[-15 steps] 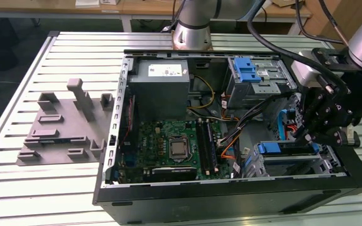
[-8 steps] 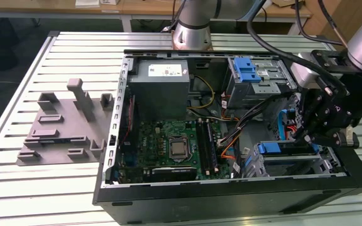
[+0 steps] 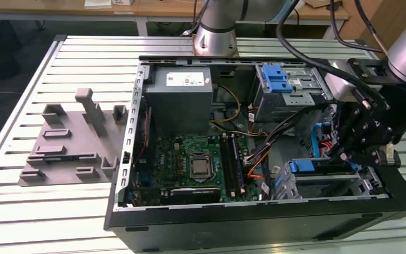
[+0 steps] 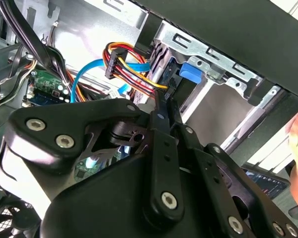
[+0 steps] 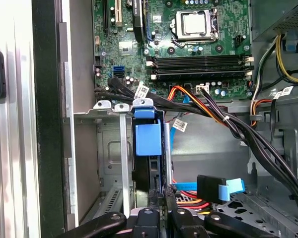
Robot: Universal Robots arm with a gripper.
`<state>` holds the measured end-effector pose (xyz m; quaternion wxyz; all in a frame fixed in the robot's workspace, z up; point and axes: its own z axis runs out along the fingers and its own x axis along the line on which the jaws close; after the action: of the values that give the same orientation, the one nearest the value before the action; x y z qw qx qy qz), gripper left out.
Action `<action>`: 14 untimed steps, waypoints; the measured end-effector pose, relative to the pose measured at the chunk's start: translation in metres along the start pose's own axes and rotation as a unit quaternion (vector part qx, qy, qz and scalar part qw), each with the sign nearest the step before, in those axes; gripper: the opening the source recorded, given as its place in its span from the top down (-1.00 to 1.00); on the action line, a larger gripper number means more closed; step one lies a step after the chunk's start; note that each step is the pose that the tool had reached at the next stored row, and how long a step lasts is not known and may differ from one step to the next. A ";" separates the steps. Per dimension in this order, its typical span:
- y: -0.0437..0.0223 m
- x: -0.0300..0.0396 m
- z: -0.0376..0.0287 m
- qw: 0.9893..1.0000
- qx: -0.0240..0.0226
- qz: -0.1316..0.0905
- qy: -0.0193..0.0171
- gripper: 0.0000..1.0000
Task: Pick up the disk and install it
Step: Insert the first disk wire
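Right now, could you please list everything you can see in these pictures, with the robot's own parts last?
Computer case: one, black, open on the slatted table.
Table: one, silver, under everything.
Circuit board: one, green, on the case floor.
Power supply: one, grey, far corner of the case.
Disk: one, blue-framed, standing in the metal drive bay.
Fixture block: one, grey, on the table at the exterior view's left of the case.
Gripper: one, black, just above the disk.

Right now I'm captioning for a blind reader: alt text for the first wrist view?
The disk, in its blue caddy, stands edge-on in a metal drive bay of an open computer case, directly ahead of the end effector. The motherboard and cable bundles lie beyond.
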<state>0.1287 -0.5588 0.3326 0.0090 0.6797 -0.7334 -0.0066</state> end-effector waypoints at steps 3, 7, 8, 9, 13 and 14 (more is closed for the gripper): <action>-0.0001 0.0000 0.0018 1.000 0.000 0.000 0.000 0.68; -0.0001 0.0000 0.0025 1.000 0.000 0.000 0.000 0.68; -0.0001 0.0000 0.0027 1.000 0.000 0.000 0.000 0.68; -0.0001 0.0000 0.0028 1.000 0.000 0.000 0.000 0.68; 0.0000 0.0000 -0.0001 1.000 0.000 0.000 0.000 0.53; 0.0000 0.0000 -0.0025 1.000 0.000 0.000 0.000 0.53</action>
<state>0.1287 -0.5588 0.3351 0.0092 0.6797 -0.7334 -0.0070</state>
